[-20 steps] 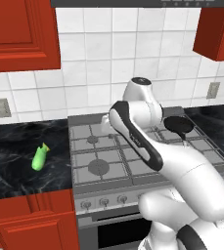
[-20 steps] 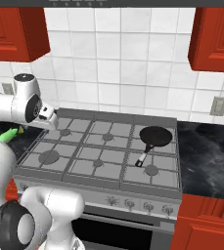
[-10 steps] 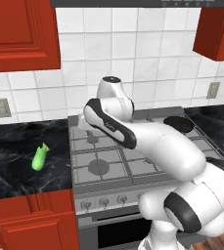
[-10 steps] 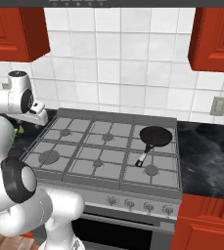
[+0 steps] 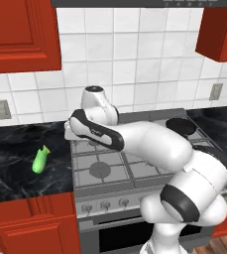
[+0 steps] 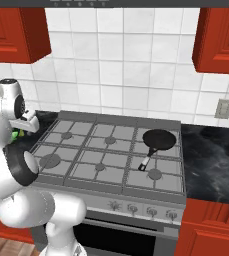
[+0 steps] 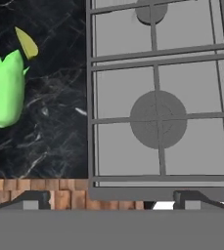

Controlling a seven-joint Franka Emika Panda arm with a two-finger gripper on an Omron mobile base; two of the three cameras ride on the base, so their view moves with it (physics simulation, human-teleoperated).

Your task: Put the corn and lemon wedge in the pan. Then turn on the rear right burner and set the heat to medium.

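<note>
Nothing of the task is done yet, as far as we can judge: the corn (image 7: 7,89) and the lemon wedge (image 7: 27,43) both lie on the dark worktop (image 7: 50,141), and the pan (image 6: 159,139) sits bare on the stove (image 6: 111,152), far across the grates from our hand (image 7: 112,199). Both pick-ups, both drops and the burner knob remain.

Our hand hangs empty, its fingers spread wide apart, above the stove's near-left corner. In the hand view the corn lies well off to our upper left, with the wedge just beyond its tapered end, so close that we cannot tell whether the two touch. The large burner cap (image 7: 158,119) is straight ahead of our fingertips.

For room, we see open worktop all around the corn on its other sides, so a descent onto it looks unobstructed. The stove's raised edge (image 7: 89,97) runs between us and the corn, and we would want to clear it before dropping. The wedge's closeness is the one pinch: fingers closing on the corn could nudge it. The worktop's front edge runs just above our fingertips in that view.
</note>
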